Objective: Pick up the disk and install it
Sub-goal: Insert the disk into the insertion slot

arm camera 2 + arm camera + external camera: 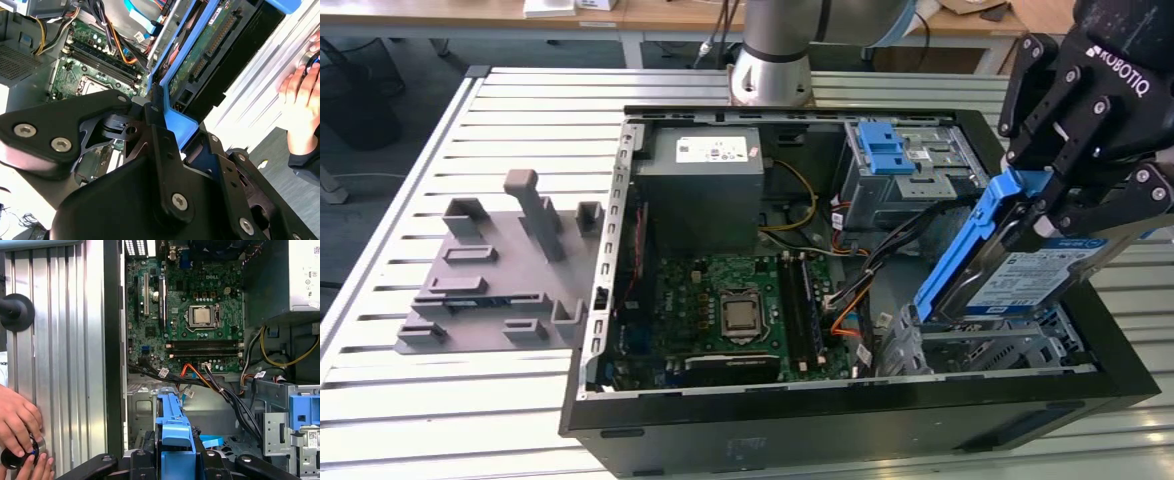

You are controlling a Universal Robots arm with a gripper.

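While the open computer case [854, 425] lies on its side on the slatted metal counter [467, 400], the hand [1074, 225] hangs over the case's corner at the exterior view's right, pinching the blue carrier of the disk [1027, 275]. The disk is tilted, with its lower end down at the metal drive cage [987, 345]; whether it touches there I cannot tell. Black cables [901, 240] run just beside it, and the case's black wall is near on the other side. At the exterior view's left a grey plastic fixture [494, 270] stands on the counter, apart from the case, with bare slats around it. Beyond the counter's edge is a grey-blue floor [374, 210]. In the first wrist view a person's fingers [20, 422] rest on a black knob [12, 457] on the slats beside the case.
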